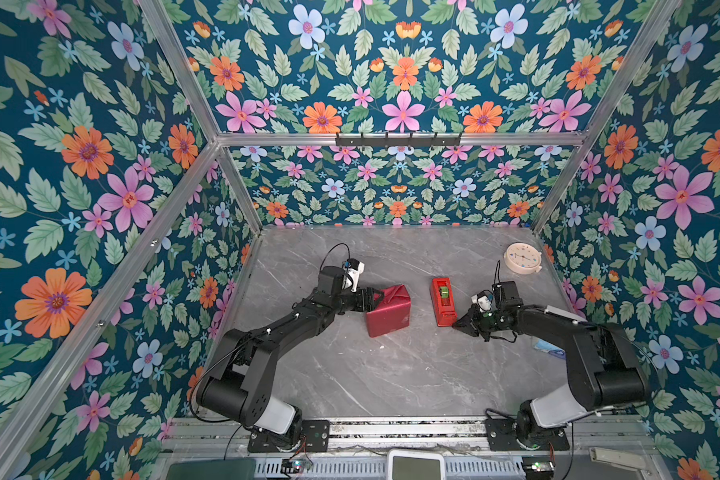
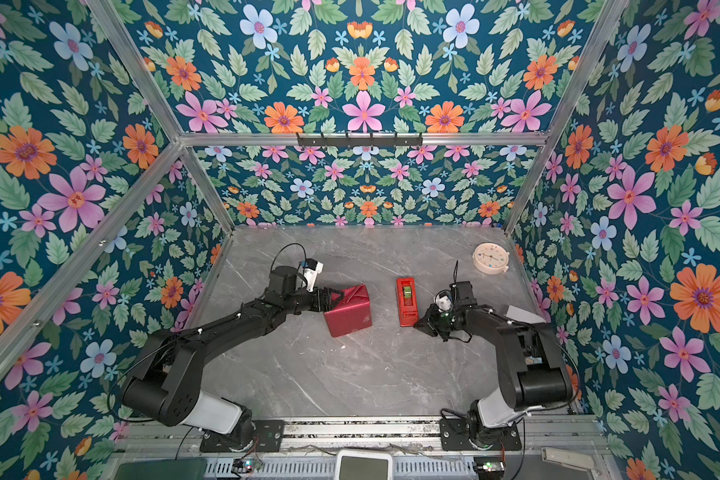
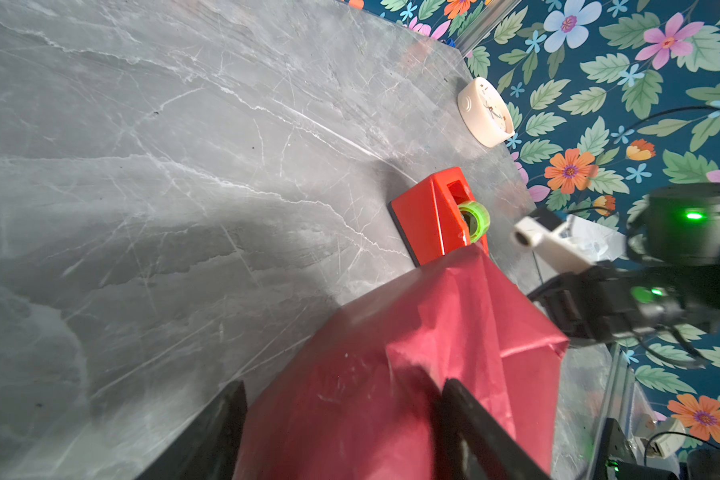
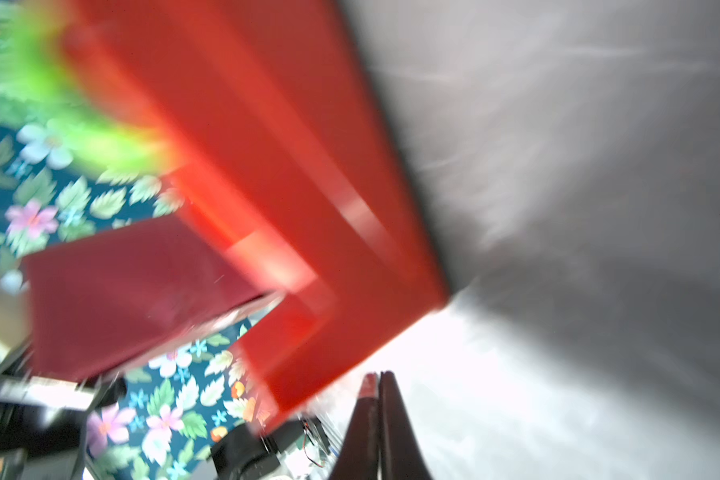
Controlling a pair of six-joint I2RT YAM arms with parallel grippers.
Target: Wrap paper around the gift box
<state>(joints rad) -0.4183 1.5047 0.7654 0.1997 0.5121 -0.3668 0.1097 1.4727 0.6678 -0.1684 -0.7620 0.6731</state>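
The paper point(image 1: 391, 313), dull maroon side out, is folded all round the gift box, and none of the box's own surface shows; the parcel sits on the grey marble tabletop point(image 1: 391, 374) a little left of the middle, with creased folds gathered on its upper face. The left claw point(image 1: 376, 300) is at the parcel's left end, and in the left wrist view its two fingers point(image 3: 470, 415) stand wide apart with the wrapped parcel clamped between them. To the right, apart from the parcel, lies a red tape dispenser point(image 1: 443, 301) carrying a green roll point(image 1: 444, 293); the right claw point(image 1: 457, 323) is low just beside the dispenser's near end, its fingers pressed together, though that wrist view is blurred. A cream clock point(image 1: 522, 257) lies in the far right corner.
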